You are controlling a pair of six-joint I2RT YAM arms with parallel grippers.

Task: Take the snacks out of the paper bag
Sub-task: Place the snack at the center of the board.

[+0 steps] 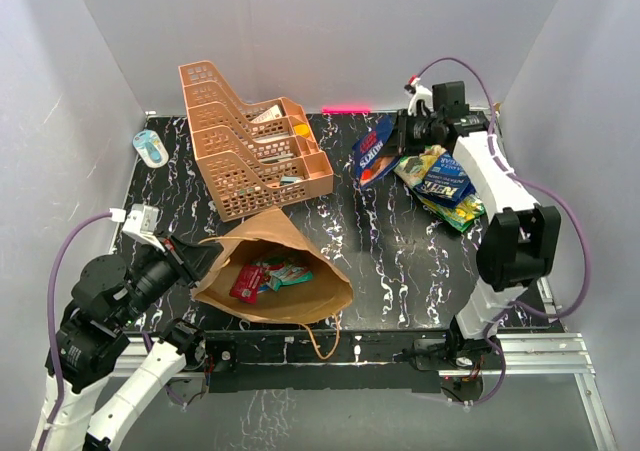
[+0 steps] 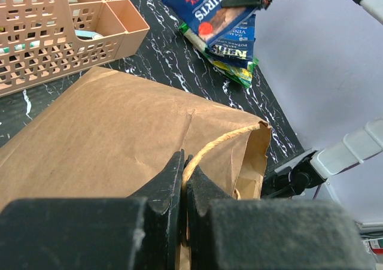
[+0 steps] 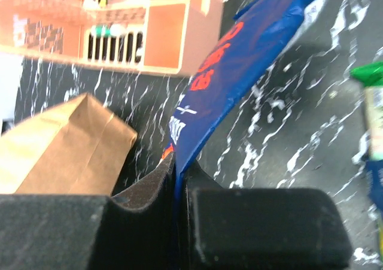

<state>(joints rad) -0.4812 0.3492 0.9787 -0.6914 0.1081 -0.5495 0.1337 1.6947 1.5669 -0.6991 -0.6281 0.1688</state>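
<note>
The brown paper bag (image 1: 285,246) lies on its side near the front, mouth open toward the camera; a red packet (image 1: 247,283) and a green packet (image 1: 288,271) show inside. My left gripper (image 1: 197,261) is shut on the bag's twine handle (image 2: 209,145) at the bag's left edge. My right gripper (image 1: 402,131) is shut on a blue chip bag (image 1: 375,153) and holds it above the table at the back right; it also shows in the right wrist view (image 3: 233,72). A pile of blue and green snack packets (image 1: 443,186) lies beside it.
An orange mesh tiered tray rack (image 1: 250,141) stands at the back left. A small white and blue object (image 1: 151,148) lies at the far left. The table (image 1: 400,261) is black marble. White walls close in three sides.
</note>
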